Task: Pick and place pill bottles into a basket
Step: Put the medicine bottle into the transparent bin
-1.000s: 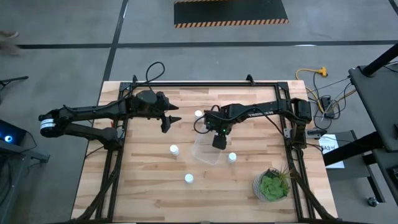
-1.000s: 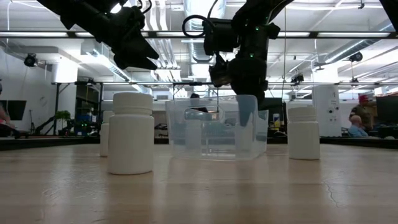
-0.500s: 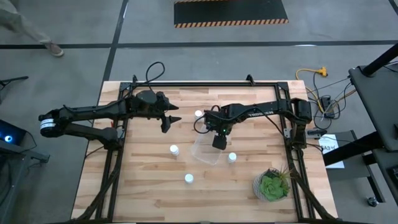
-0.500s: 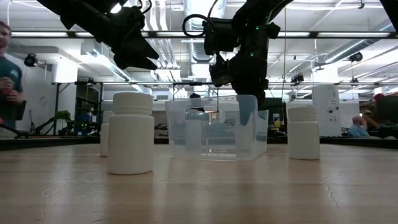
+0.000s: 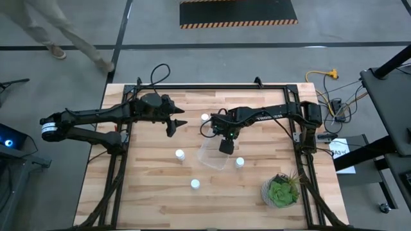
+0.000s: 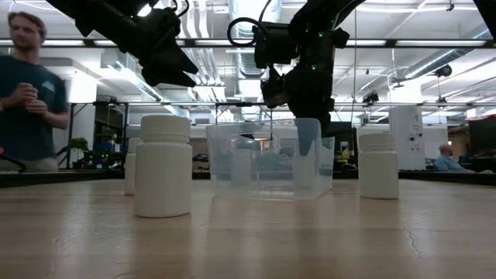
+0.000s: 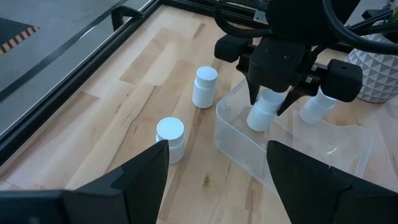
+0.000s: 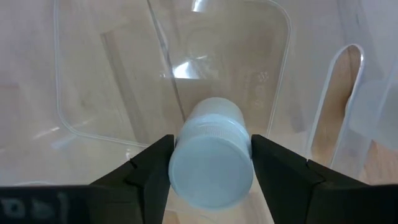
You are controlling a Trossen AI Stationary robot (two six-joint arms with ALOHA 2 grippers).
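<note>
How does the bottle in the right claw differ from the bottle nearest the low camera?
The held bottle is clamped between the right claw's fingers, over the clear bin; the nearest bottle stands free on the table, untouched. The held one hangs above the bin's floor; the nearest one rests upright on the wood, outside the bin. Both are small white cylinders with round white caps.
</note>
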